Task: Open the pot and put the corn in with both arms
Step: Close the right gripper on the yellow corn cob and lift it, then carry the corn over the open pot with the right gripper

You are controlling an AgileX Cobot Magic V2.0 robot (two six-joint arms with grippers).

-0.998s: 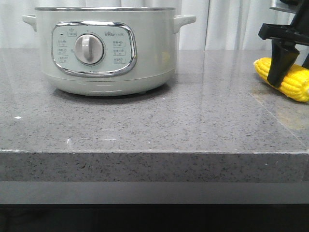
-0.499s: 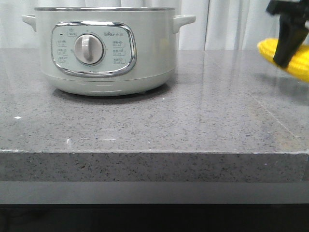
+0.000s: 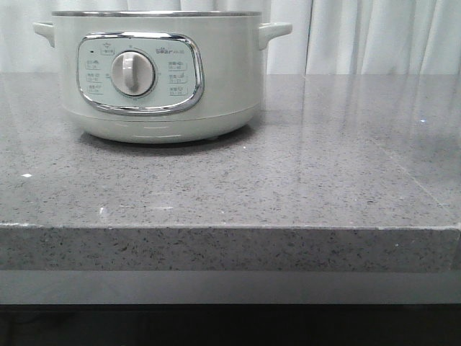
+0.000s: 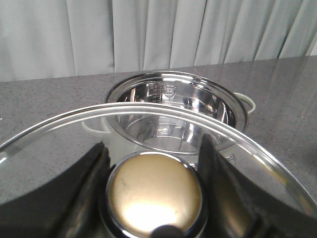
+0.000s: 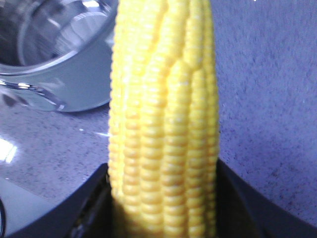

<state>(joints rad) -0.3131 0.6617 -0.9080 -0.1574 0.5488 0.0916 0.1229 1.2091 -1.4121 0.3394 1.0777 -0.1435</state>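
Grey speckled table (image 3: 288,180) with pale curtains behind carries the pot (image 3: 155,76), uncovered, at its back left. Left pincer (image 4: 153,198) grips the lid's (image 4: 59,129) knob above the pot; right pincer (image 5: 163,218) clamps the corn (image 5: 166,119) in the air.

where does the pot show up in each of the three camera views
Front view: the pot stands at upper left on the counter, dial facing the camera.
Left wrist view: centre, open steel bowl seen past the glass lid that the left pincer holds.
Right wrist view: upper left corner, behind the corn.
Shared landmark: the speckled grey counter.
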